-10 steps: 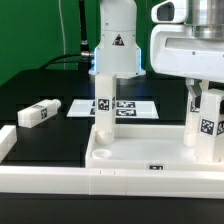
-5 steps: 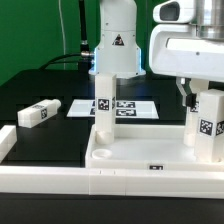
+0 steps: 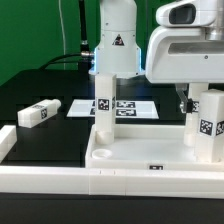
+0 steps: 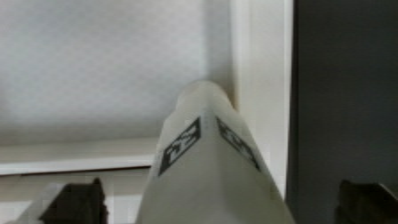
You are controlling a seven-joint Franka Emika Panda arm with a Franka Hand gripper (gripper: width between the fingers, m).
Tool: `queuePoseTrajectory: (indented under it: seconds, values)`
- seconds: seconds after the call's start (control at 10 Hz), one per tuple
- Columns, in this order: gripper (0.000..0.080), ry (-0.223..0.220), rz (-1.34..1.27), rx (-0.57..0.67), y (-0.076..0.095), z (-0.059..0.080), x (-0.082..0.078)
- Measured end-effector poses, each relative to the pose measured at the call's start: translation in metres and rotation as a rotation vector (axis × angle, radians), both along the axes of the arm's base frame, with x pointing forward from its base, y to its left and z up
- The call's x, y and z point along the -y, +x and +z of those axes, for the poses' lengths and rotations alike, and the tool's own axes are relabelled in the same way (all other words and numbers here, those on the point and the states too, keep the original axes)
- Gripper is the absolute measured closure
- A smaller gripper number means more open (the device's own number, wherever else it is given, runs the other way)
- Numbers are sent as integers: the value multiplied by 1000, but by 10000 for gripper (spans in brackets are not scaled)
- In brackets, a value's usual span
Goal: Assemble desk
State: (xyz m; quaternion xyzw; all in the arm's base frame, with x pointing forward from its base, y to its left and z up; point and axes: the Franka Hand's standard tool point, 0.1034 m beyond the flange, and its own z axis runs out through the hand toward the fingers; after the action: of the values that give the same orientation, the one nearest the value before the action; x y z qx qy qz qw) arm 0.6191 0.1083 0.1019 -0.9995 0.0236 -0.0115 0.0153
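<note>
Your pincer [image 4: 222, 206] stands wide over the corner leg [image 3: 208, 130], 1 dark fingertip [image 4: 80, 203] on each side and, as far as the wrist view tells, neither touching; it grips nothing. That leg stands upright in the tabletop [image 3: 130, 160], at the tabletop's 3 o'clock end in the exterior view. A 2nd leg [image 3: 103, 108] stands upright at the tabletop's 10 o'clock corner. A 3rd leg [image 3: 35, 113] lies loose on the black table [image 3: 60, 130] at 9 o'clock, well apart from the tabletop; a 4th stands upright next to the leg under your pincer. The marker board [image 3: 132, 106] lies beyond the tabletop at 12 o'clock; a rail [image 3: 60, 185] runs along the front at 6 o'clock.

The step looks to be seating the corner leg; whether it is fully home cannot be told. If you grip it, close on 2 opposite flat faces, not across an edge, keep the wrist in line with the leg, and turn without leaning. If you leave it, rise straight up until both fingertips clear its top before swinging toward 9 o'clock for the 3rd leg.
</note>
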Motion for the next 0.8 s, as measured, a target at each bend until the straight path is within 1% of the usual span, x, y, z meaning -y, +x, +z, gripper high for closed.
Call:
queuePoseTrajectory:
  seconds: [0.4,0.5,0.6,0.7,0.8]
  values:
    - [150,-19,271,6,0,0,4]
    - [150,-46,357,11,2,4,2]
    - [150,-50,474,13,3,4,5]
    - [150,-52,532,12,3,3,9]
    - [150,-51,537,11,2,2,8]
